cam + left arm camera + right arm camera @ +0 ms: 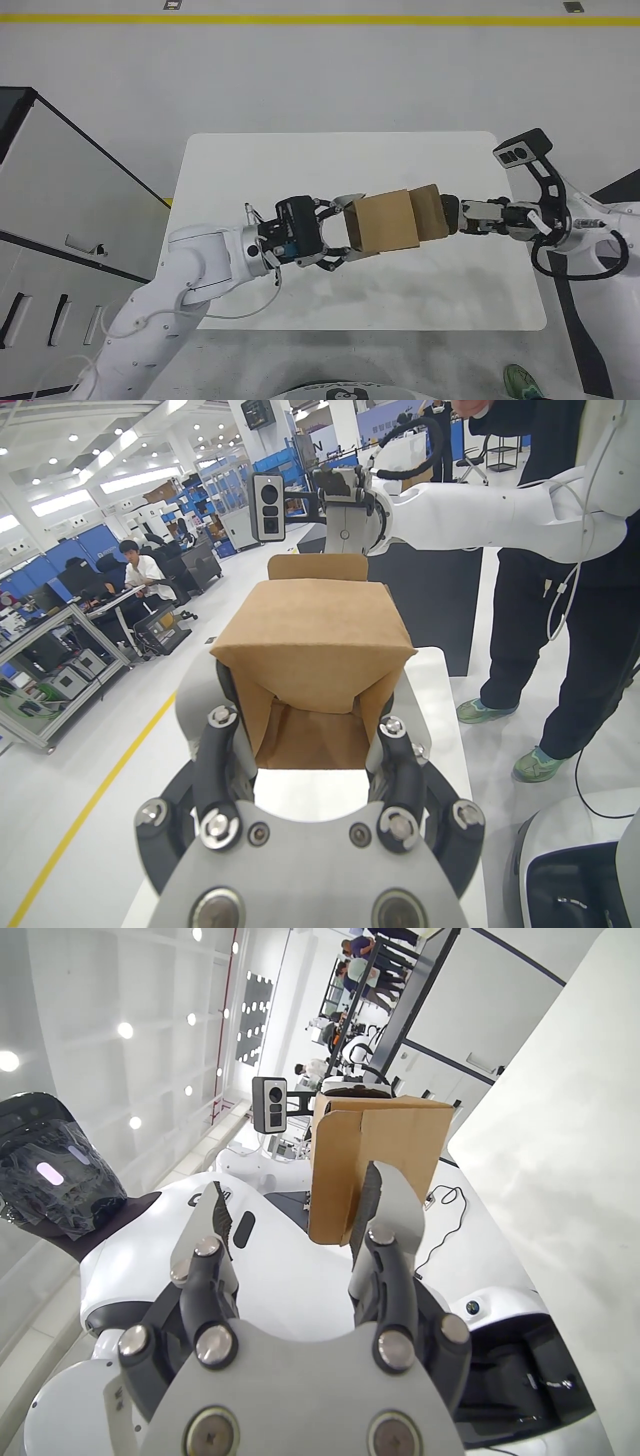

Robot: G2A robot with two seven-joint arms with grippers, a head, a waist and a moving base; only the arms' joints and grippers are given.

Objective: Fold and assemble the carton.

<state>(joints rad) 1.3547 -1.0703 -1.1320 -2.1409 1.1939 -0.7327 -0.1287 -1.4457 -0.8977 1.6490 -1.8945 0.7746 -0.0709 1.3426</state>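
Matt brown cardboard carton [385, 222], rough cut edges, smooth matt white table [300, 170]

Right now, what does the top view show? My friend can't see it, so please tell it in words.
A brown carton is held over a white table between two robot arms. The left tool grips one end of it, and the open right tool sits at a flap on the other end.

left gripper [302, 705]: clamped around carton [385, 222] end | right gripper [295, 1180]: jaws spread, one touching carton's opposite flap
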